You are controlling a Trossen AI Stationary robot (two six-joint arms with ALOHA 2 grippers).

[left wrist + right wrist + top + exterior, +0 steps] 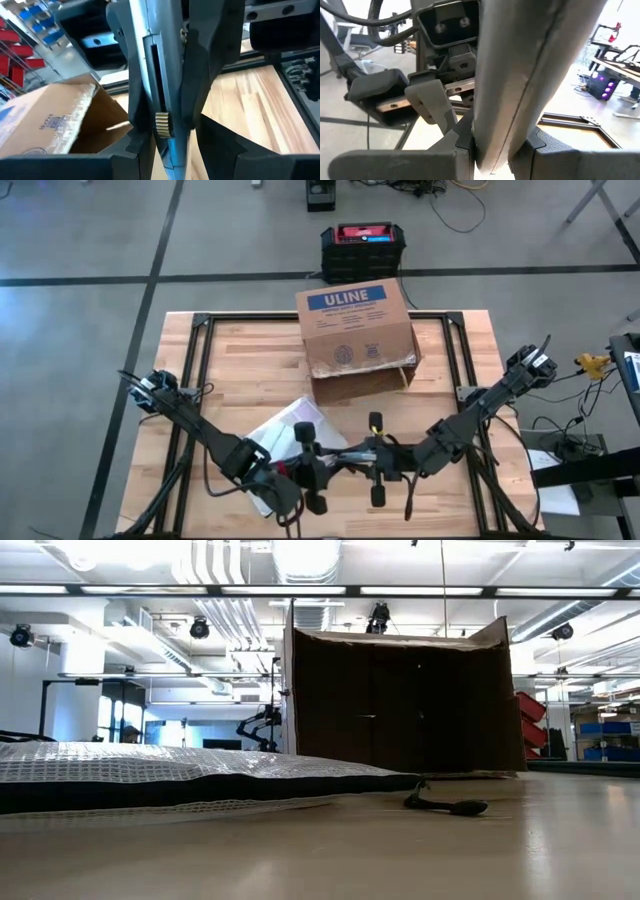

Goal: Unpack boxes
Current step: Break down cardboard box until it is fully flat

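Brown cardboard first: found the box (356, 330) at the upper centre of the frame in the high view, on the far part of the wooden bench (230, 360). Saw it tipped on its side, blue ULINE label facing up and the open mouth turned toward the bottom of the frame. Saw the same dark, open interior filling the centre right of the low view.

Spotted a clear plastic bag (280, 430) lying flat at lower centre left, its far corner almost touching the box, and a small black piece (447, 805) on the bench in front of the opening in the low view. Noted a black-and-red case (362, 242) on the floor beyond the bench, at top centre.

Found the left end effector (325, 465) at lower centre, just past the bag's edge, nose to nose with the right end effector (365, 463). Between them, made out a slim grey tool (345, 452). From the left wrist, saw both dark fingers part open around the tool, a brass wheel on its edge. From the right wrist, saw that pair clamped narrow on the grey body.
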